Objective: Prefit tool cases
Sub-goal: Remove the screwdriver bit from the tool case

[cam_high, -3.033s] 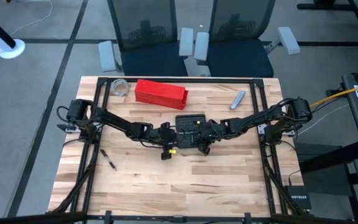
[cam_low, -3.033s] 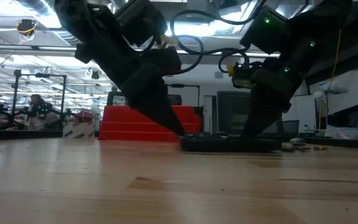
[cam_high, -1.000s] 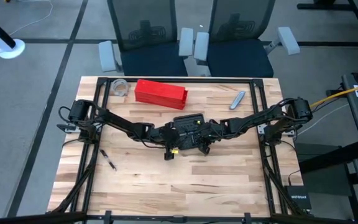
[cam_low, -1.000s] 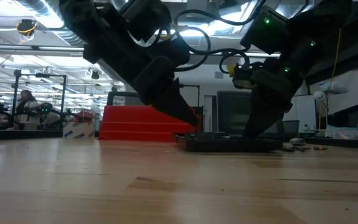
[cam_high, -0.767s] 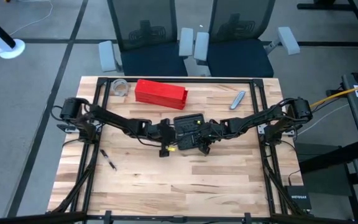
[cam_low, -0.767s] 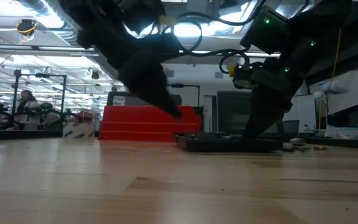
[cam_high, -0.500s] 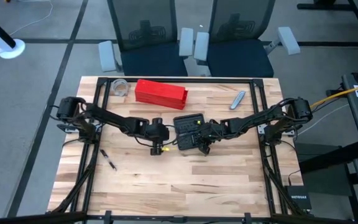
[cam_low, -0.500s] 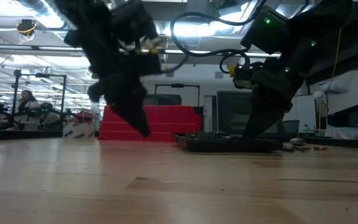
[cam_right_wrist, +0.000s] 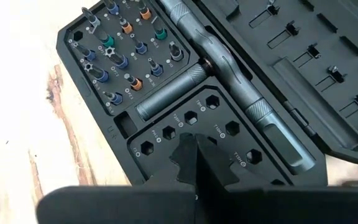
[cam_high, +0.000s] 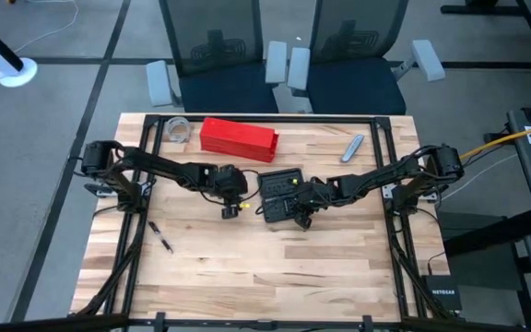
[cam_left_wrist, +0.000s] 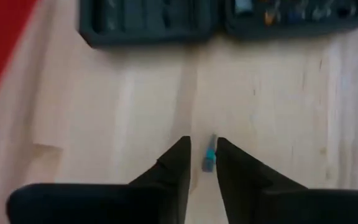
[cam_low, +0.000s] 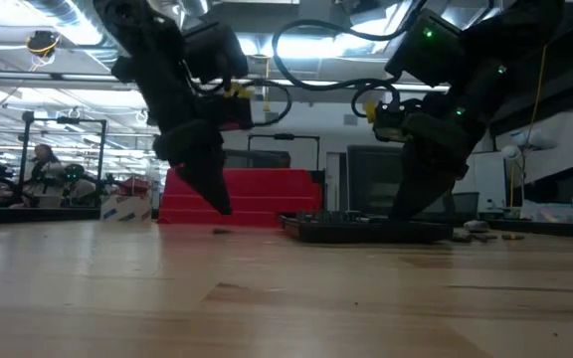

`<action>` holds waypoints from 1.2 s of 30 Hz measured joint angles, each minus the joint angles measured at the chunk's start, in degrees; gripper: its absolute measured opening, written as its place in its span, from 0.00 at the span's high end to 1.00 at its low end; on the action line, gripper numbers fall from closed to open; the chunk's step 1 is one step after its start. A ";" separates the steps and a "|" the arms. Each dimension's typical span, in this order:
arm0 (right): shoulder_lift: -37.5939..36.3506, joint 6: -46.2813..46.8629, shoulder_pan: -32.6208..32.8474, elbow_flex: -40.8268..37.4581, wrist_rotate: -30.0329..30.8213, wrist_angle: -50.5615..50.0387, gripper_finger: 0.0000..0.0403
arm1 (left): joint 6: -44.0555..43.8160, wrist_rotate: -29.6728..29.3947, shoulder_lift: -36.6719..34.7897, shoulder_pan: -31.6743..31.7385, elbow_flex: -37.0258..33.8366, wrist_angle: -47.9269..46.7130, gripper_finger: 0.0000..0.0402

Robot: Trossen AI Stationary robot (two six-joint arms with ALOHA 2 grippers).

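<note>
The black tool case (cam_high: 281, 194) lies open on the table's middle, both halves flat; one half (cam_right_wrist: 123, 56) carries coloured bits and a ratchet handle. My right gripper (cam_right_wrist: 194, 142) is shut, its tips on the case's socket grid. My left gripper (cam_left_wrist: 202, 144) hovers left of the case (cam_left_wrist: 166, 25), pointing steeply down, its fingers a narrow gap apart. A small teal bit (cam_left_wrist: 209, 160) lies on the wood just beyond its tips and also shows as a small speck in the low view (cam_low: 222, 231); the fingers do not touch it. My right gripper sets its shut fingertips (cam_right_wrist: 188, 152) down on the gridded socket panel (cam_right_wrist: 219, 115) of the case's nearer half. It comes slanting down from the table's right side. The case lies flat on the table under it.
A long red box (cam_high: 238, 136) stands behind the case near the far edge, with a clear roll (cam_high: 177, 129) to its left. A grey tool (cam_high: 353, 148) lies at the far right, and a small dark pen (cam_high: 161, 237) at the near left. Bare wood fills the near half.
My left gripper has drawn away from the case toward the table's left edge and tipped steeper downward. A small bit now lies on the table below its tips. My right gripper has kept nearly still, but the case has turned a little.
</note>
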 joint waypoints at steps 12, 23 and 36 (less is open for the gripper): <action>0.00 -0.02 0.00 0.00 0.02 0.06 1.00 | -4.17 8.04 -0.97 -2.30 2.23 14.68 0.73; 0.00 -0.02 -0.02 0.00 -0.33 0.08 1.00 | -7.36 7.66 5.49 -6.68 2.18 20.22 0.71; 0.00 -0.04 -0.04 0.00 -0.37 0.15 1.00 | -6.67 6.32 10.42 -6.42 2.97 26.55 0.71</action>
